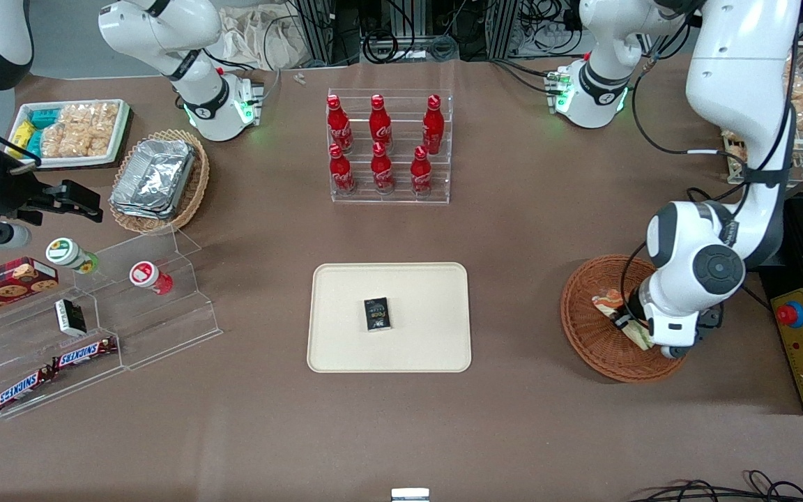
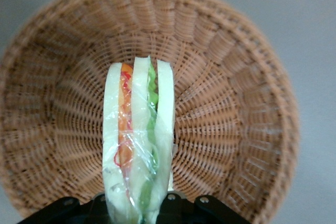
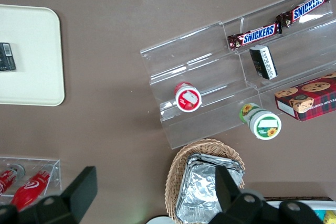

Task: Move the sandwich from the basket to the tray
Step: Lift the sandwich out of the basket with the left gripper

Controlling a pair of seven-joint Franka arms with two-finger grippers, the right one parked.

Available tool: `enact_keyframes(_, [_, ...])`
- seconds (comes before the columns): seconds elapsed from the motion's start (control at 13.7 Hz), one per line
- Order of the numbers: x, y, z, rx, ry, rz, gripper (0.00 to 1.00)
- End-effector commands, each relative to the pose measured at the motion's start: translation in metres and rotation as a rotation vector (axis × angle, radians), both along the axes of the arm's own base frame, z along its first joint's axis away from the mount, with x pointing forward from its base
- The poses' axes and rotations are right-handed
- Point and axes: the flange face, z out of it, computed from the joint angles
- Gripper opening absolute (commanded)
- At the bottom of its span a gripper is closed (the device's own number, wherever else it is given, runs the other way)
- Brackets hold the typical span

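Over woven basket (image 2: pixel 231 108), claw (image 2: pixel 137 203) pinching sandwich (image 2: pixel 137 145)

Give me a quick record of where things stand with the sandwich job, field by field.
sandwich: in the basket, standing on edge, wrapped
gripper: down in the basket, fingers either side of the sandwich
grip: looks closed on it
tray: toward the table's middle, holds only a small dark packet
step left: lift, carry to tray
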Motion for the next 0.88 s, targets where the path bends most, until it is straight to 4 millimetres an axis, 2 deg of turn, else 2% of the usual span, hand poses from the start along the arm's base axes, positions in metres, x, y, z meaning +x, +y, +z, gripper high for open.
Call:
enact_keyframes(0.0, [0.004, -0.006, 0.064, 0.0, 0.009, -0.057, 0.0])
enact_keyframes(0.07, [0.005, -0.014, 0.078, -0.001, 0.027, -0.1, 0.0])
enact_keyframes(0.22, [0.006, -0.047, 0.098, -0.023, 0.038, -0.246, 0.0])
enact_keyframes(0.37, [0.007, -0.066, 0.105, -0.037, 0.025, -0.377, 0.0])
enact_keyframes(0.51, [0.008, -0.075, 0.108, -0.043, 0.008, -0.414, 0.0])
enact_keyframes(0.59, [0.013, -0.091, 0.116, -0.053, -0.011, -0.444, 0.0])
enact_keyframes(0.66, [0.019, -0.101, 0.114, -0.065, -0.001, -0.494, 0.0])
enact_keyframes(0.8, [0.024, -0.112, 0.118, -0.095, 0.003, -0.577, 0.0])
